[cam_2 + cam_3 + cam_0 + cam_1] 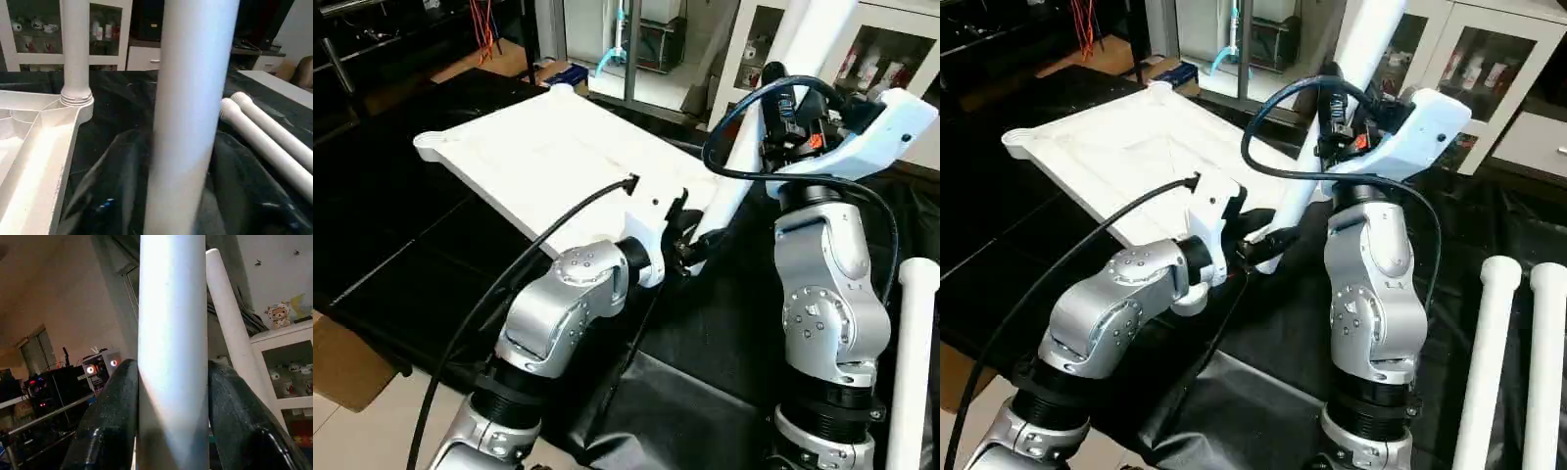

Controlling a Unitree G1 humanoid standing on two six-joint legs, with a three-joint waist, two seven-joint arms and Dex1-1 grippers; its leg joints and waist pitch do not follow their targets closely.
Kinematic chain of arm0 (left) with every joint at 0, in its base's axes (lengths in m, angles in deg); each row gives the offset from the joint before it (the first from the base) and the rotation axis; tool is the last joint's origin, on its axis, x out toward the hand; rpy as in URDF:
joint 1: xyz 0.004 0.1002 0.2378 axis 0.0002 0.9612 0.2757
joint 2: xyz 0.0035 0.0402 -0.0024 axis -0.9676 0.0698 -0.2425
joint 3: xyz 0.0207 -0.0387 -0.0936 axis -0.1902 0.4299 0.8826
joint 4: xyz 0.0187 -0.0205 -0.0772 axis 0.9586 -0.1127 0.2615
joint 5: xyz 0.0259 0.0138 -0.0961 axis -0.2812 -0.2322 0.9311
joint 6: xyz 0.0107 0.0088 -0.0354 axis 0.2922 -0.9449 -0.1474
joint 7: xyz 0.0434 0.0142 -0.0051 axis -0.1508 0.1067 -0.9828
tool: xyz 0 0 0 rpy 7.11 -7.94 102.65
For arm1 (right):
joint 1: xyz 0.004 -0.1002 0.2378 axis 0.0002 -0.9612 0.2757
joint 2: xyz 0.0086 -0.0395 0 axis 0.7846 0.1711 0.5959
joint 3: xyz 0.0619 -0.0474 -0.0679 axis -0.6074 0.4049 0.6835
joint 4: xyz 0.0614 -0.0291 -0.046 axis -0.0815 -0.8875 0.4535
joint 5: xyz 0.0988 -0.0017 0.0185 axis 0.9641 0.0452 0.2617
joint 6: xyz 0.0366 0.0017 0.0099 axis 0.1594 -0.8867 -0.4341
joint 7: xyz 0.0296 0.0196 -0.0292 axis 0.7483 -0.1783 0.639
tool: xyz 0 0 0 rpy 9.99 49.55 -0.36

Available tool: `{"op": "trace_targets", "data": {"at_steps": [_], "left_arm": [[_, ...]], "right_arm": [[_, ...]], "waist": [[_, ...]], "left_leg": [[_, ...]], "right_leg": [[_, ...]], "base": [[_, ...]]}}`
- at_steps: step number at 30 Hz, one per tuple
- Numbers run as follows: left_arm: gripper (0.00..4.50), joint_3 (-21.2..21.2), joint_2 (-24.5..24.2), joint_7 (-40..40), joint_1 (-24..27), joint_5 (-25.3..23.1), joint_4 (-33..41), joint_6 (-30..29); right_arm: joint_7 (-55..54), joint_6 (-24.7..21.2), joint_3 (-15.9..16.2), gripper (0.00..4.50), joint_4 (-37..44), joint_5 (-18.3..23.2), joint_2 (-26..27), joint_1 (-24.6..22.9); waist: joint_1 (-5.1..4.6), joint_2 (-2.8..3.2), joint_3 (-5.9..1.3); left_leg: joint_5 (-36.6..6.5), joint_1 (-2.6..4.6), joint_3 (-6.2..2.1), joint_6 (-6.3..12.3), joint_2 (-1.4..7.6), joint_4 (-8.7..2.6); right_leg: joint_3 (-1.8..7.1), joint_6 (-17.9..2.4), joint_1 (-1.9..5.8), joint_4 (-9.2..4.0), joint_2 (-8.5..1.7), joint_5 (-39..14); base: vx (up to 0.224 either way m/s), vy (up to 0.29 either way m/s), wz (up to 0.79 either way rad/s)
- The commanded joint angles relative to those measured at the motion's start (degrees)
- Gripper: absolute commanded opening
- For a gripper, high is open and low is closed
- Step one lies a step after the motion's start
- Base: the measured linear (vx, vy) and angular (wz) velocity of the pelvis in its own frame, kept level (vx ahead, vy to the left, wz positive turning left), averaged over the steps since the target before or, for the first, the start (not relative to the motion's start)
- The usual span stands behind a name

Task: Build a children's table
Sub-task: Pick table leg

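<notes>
The white tabletop (543, 162) lies underside up in the upper left of the left eye view, on a table draped in black sheet (685, 401); its near left edge runs clear over dark cloth, with open room below and left of it. Four legs in all. One leg (76, 49) stands upright in a corner socket in the left wrist view. A second leg (1332, 127) slants up through the centre of the right eye view, its low end in the air off the tabletop's right edge. The right gripper (171, 431) is clenched on it, one black finger each side. The left gripper (1258, 240) sits at the leg's low end; whether it grips, I cannot tell. Two spare legs (1498, 362) lie side by side at lower right, well apart from the tabletop.
</notes>
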Motion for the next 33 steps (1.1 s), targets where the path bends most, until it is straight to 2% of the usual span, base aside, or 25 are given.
{"op": "trace_targets", "data": {"at_steps": [1,2,3,6,11,17,19,22,27,28,29,32,33], "left_arm": [[2.00,0.5,0.3,0.0,-0.4,0.2,0.0,-0.7],[2.00,0.5,0.2,0.1,-0.4,0.3,0.0,-0.8],[1.79,0.4,0.2,0.2,-0.4,0.4,0.0,-1.0],[1.54,-0.8,-0.3,1.3,0.2,1.0,0.5,-3.0],[1.44,-2.0,-0.6,2.3,0.9,1.6,1.1,-4.9],[1.43,0.1,-0.5,2.6,0.4,2.1,0.8,-3.4],[1.43,1.7,-1.4,3.2,-0.1,2.5,0.6,-2.6],[1.43,5.2,-5.6,5.8,-1.0,3.9,1.2,-3.3],[1.43,9.7,-8.9,7.7,-1.6,6.6,2.8,-4.8],[1.43,10.9,-9.5,8.0,-1.8,7.5,3.3,-5.4],[1.43,11.4,-9.9,8.3,-1.9,7.8,3.5,-5.7],[1.43,13.4,-12.1,9.7,-2.0,9.7,4.6,-7.2],[1.43,14.6,-13.6,10.6,-2.0,10.8,5.0,-7.8]], "right_arm": [[-0.3,0.7,0.8,1.62,-0.3,0.0,-0.1,1.2],[-0.3,0.7,0.8,1.62,-0.4,0.1,-0.2,1.3],[-0.3,0.8,0.8,1.62,-0.4,0.1,-0.2,1.3],[-0.3,0.9,1.0,1.62,-0.5,0.2,-0.3,1.5],[-0.4,1.1,1.2,1.62,-0.7,0.2,-0.3,1.6],[0.1,1.3,1.5,1.62,-1.0,0.2,-0.6,1.8],[2.6,1.1,1.9,2.32,-1.0,2.0,-1.1,1.8],[6.3,-0.7,3.0,2.52,-0.5,3.2,-3.7,1.6],[8.8,-2.5,2.8,2.88,-0.3,4.4,-6.2,1.6],[9.4,-2.6,2.8,3.09,-0.4,4.3,-7.0,1.8],[9.6,-2.6,2.8,3.09,-0.5,4.0,-7.4,1.9],[11.6,-2.2,3.2,3.32,-1.0,2.7,-10.4,2.4],[13.2,-1.5,3.7,3.43,-1.5,1.7,-12.8,2.7]], "waist": [[-0.23,-0.16,-4.04],[-0.25,-0.22,-4.01],[-0.23,-0.19,-4.03],[-0.21,-0.20,-4.09],[-0.24,-0.08,-4.10],[-0.26,-0.01,-4.07],[-0.25,0.04,-4.06],[-0.41,0.18,-4.11],[-0.51,0.21,-4.04],[-0.45,0.31,-4.02],[-0.48,0.15,-3.99],[-0.15,0.19,-3.92],[0.00,0.10,-3.86]], "left_leg": [[-8.3,1.03,-0.99,0.59,2.00,-3.76],[-8.6,1.01,-0.97,0.52,2.01,-3.76],[-8.5,1.01,-0.98,0.53,2.01,-3.74],[-7.5,0.98,-0.97,0.68,1.98,-3.67],[-7.6,1.02,-0.94,0.68,1.97,-3.65],[-8.2,1.05,-0.99,0.39,1.97,-3.69],[-8.3,1.00,-1.05,0.37,1.96,-3.71],[-8.4,1.02,-1.10,0.52,1.87,-3.67],[-8.4,1.09,-1.09,0.28,1.91,-3.67],[-8.9,1.21,-1.10,-0.01,1.97,-3.67],[-9.3,1.20,-1.07,-0.06,2.00,-3.70],[-10.2,1.27,-1.11,-0.75,2.01,-3.70],[-10.3,1.31,-1.10,-0.92,1.99,-3.69]], "right_leg": [[1.83,-7.3,2.74,-3.34,-1.42,-8.9],[1.85,-7.2,2.74,-3.39,-1.45,-9.5],[1.86,-7.1,2.76,-3.37,-1.45,-9.4],[1.84,-7.3,2.76,-3.21,-1.42,-8.2],[1.83,-7.6,2.78,-3.19,-1.38,-7.9],[1.83,-7.3,2.76,-3.28,-1.37,-8.6],[1.79,-7.2,2.81,-3.29,-1.37,-8.7],[1.74,-7.5,2.90,-3.07,-1.28,-7.9],[1.76,-8.6,2.87,-2.92,-1.36,-8.2],[1.73,-8.9,2.79,-2.88,-1.33,-8.6],[1.74,-8.9,2.75,-2.96,-1.33,-8.9],[1.74,-8.6,2.72,-2.88,-1.43,-10.6],[1.74,-8.4,2.65,-2.91,-1.44,-11.2]], "base": [[0.000,0.000,0.00],[0.000,0.000,0.00],[0.000,0.000,0.00],[0.000,0.000,0.00],[0.000,0.000,0.00],[0.000,0.000,0.00],[0.000,0.000,0.00],[0.000,0.000,0.00],[0.000,0.000,0.00],[0.000,0.000,0.00],[0.000,0.000,0.00],[0.000,0.000,0.00],[0.000,0.000,0.00]]}}
